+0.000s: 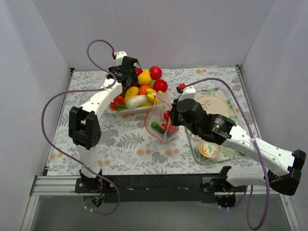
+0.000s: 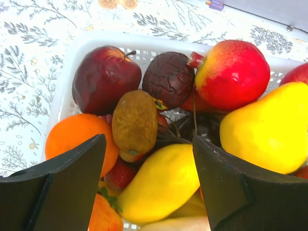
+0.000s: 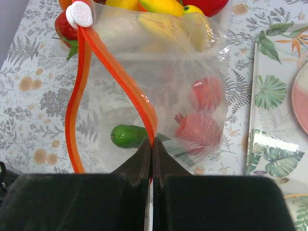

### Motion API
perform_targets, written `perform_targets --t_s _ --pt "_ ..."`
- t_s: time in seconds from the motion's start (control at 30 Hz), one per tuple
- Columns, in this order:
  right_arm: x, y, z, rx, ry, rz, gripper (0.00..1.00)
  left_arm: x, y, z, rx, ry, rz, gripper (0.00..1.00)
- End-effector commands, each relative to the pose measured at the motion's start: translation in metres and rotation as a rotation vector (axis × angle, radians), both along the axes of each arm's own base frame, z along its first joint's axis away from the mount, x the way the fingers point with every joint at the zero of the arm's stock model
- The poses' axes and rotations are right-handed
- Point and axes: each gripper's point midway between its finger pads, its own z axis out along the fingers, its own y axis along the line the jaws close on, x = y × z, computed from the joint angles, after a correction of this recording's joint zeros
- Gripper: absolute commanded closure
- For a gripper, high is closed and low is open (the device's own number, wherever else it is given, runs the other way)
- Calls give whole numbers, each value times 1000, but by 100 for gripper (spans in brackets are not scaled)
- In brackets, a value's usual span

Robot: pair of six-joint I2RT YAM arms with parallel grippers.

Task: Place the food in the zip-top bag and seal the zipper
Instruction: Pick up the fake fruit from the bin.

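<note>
The food is piled in a white basket [image 1: 126, 111] at the back. In the left wrist view I see a dark red apple [image 2: 103, 77], a dark purple fruit [image 2: 168, 79], a brown kiwi [image 2: 134, 122], an orange [image 2: 72, 139] and a yellow pear [image 2: 269, 130]. My left gripper [image 1: 129, 85] is open just above the pile, its jaws either side of a yellow fruit [image 2: 159, 187]. My right gripper [image 3: 152, 142] is shut on the red-orange zipper [image 3: 120, 72] and holds the mouth of the clear zip-top bag [image 3: 192, 62] open. In the bag lie a green vegetable [image 3: 126, 135] and red fruits [image 3: 198, 130].
A leaf-patterned tray [image 1: 234, 111] at the right holds a pink plate [image 1: 211, 103] and a small bowl [image 1: 210, 150]. The bag [image 1: 161, 120] stands between basket and tray. A white slider [image 3: 80, 13] sits at the zipper's far end. White walls enclose the table.
</note>
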Motion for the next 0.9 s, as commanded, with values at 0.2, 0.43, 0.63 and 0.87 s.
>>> perform_targets --t_s 0.2,0.43,0.63,0.87 --pt "-2 4 4 50 -8 11 99 21 12 4 86 -25 17 29" --pt "-2 4 1 48 -1 8 99 27 15 -6 99 -5 -2 31" --pt "-1 4 -2 41 2 5 99 27 15 -19 98 24 -13 34" --pt "-1 7 -5 35 10 7 99 28 14 -22 89 28 -17 40"
